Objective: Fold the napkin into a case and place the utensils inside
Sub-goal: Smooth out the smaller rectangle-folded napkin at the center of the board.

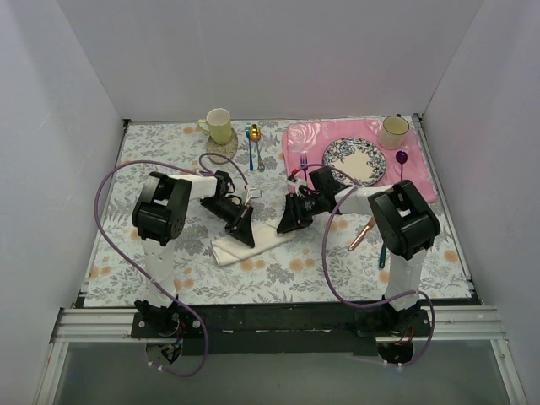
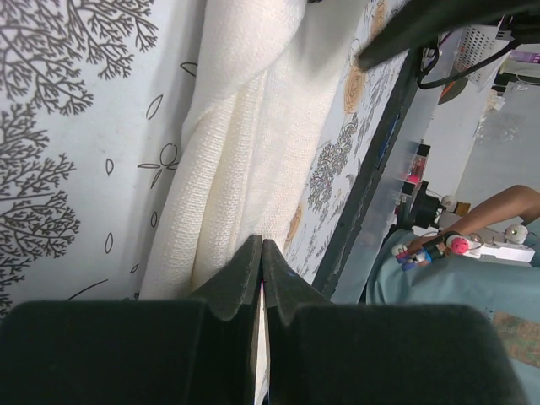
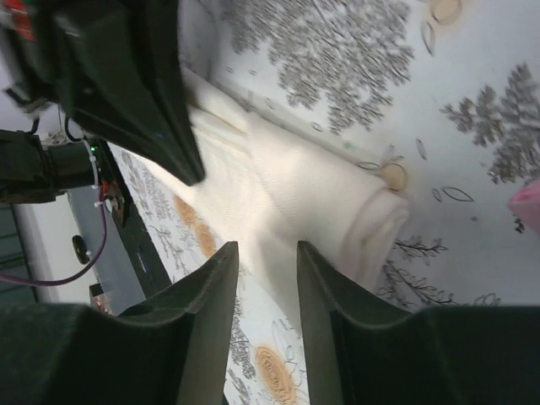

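The cream napkin (image 1: 268, 240) lies folded into a long strip on the floral tablecloth, between the two arms. My left gripper (image 1: 245, 234) is shut, and its tips (image 2: 261, 242) rest on the napkin (image 2: 245, 152) at a fold along its length. My right gripper (image 1: 294, 223) hovers open just over the strip's right part. Nothing is between its fingers (image 3: 266, 246), and the napkin (image 3: 312, 186) lies beyond them. The copper knife (image 1: 363, 233) lies to the right of the napkin. A teal-green handle (image 1: 381, 255) shows beside the right arm, with its bowl hidden.
A pink placemat (image 1: 302, 139) at the back right carries a patterned plate (image 1: 354, 160), a cup (image 1: 393, 131) and purple utensils (image 1: 402, 159). A yellow-green cup (image 1: 219, 125) stands at the back centre, with a gold-bowled spoon (image 1: 256, 133) and a blue-handled spoon (image 1: 250, 143) next to it.
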Available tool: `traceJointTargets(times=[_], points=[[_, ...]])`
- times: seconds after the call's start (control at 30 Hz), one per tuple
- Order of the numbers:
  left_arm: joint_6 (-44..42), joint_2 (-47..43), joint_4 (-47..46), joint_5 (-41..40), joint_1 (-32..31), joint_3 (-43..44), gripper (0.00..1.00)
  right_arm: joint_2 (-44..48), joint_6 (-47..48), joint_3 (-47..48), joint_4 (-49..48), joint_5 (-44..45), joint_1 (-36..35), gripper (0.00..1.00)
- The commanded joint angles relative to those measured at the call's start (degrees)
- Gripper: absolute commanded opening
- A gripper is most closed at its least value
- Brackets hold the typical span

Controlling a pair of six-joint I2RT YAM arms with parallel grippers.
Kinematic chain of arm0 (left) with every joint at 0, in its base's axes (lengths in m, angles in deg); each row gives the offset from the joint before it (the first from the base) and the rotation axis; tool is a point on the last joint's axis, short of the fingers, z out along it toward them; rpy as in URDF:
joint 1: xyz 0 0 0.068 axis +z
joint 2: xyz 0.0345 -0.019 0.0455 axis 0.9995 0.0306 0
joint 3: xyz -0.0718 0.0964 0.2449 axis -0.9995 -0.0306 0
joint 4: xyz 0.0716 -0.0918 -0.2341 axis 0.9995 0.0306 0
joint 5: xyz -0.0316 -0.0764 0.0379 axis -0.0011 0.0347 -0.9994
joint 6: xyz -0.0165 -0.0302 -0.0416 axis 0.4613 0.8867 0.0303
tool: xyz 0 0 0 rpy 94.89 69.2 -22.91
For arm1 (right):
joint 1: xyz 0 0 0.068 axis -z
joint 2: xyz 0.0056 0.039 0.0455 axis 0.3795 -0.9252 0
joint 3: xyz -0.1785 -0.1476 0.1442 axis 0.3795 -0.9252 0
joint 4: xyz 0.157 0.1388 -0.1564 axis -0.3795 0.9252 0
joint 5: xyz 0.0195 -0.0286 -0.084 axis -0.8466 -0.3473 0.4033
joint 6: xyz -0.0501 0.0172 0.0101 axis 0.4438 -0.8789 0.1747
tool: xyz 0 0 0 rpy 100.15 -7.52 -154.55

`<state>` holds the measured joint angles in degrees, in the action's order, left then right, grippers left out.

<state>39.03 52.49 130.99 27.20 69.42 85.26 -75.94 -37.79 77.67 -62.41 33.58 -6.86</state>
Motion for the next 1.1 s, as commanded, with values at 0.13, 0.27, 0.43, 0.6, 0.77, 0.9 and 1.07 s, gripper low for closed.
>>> traceJointTargets(times=[0.13,0.27,0.43,0.6,0.77,0.9,1.07], points=[[-4.3,0.5,-0.4,-5.7,3.8,3.8,0.09,-6.6,0.2,-4.4,0.6,3.7,0.4,0.38],[-5.4,-6.5,2.3,-1.9,4.5,4.8,0.2,-6.3,0.1,-5.0,2.6,5.2,0.5,0.36],[-5.5,-10.6,4.3,-3.4,4.6,2.4,0.19,-6.6,0.2,-4.6,3.1,6.3,0.5,0.35],[-4.9,-8.2,2.7,-3.4,8.2,-0.8,0.14,-7.1,0.9,-4.1,3.7,6.6,0.5,0.34],[-2.1,-4.3,-1.0,-6.8,10.3,-1.7,0.13,-7.2,1.8,-3.9,4.4,7.3,0.5,0.34],[-3.8,-7.3,-1.1,-4.7,10.7,-0.4,0.26,-7.1,2.9,-3.9,4.7,7.7,0.5,0.34],[-3.2,-16.9,-9.0,-6.9,10.7,-0.4,0.4,-7.3,3.9,-3.8,4.8,8.1,0.4,0.34]])
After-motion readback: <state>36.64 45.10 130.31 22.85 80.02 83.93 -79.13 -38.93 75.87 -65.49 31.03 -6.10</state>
